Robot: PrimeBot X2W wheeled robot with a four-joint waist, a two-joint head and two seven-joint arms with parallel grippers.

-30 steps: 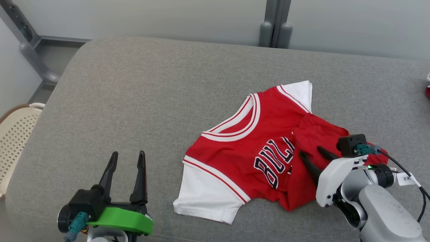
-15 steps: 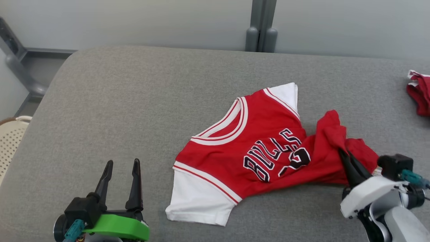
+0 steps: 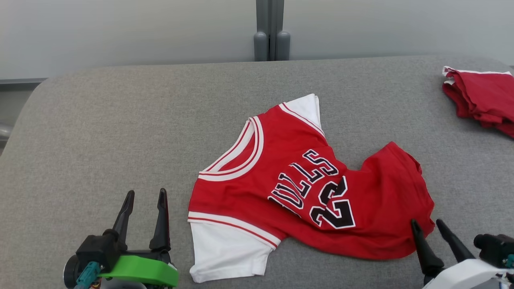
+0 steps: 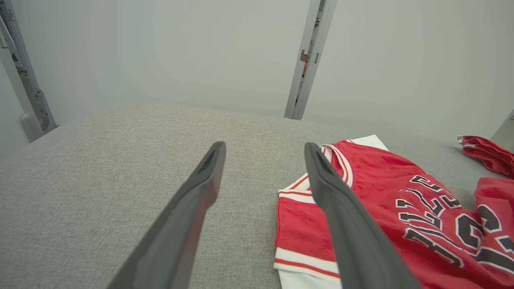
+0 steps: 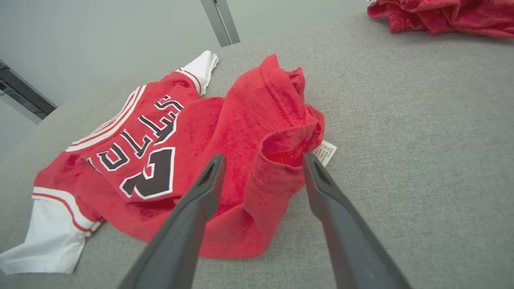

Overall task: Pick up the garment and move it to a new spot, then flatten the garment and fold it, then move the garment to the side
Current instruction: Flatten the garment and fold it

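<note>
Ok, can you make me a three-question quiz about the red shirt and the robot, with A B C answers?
1. What colour are the sleeves on the shirt?
A) blue
B) white
C) black

2. Where is the other red clothes pile?
A) under the shirt
B) on the floor
C) at the far right corner of the table

3. How is the right hand?
A) open, by the shirt's bottom edge
B) shut tight on the shirt
C) lifting the clothes pile

Answers:
1 B, both sleeves are white with red trim.
2 C, it lies up in the right corner, apart from the shirt.
3 A, its two fingers stand apart at the shirt's hem.
</note>
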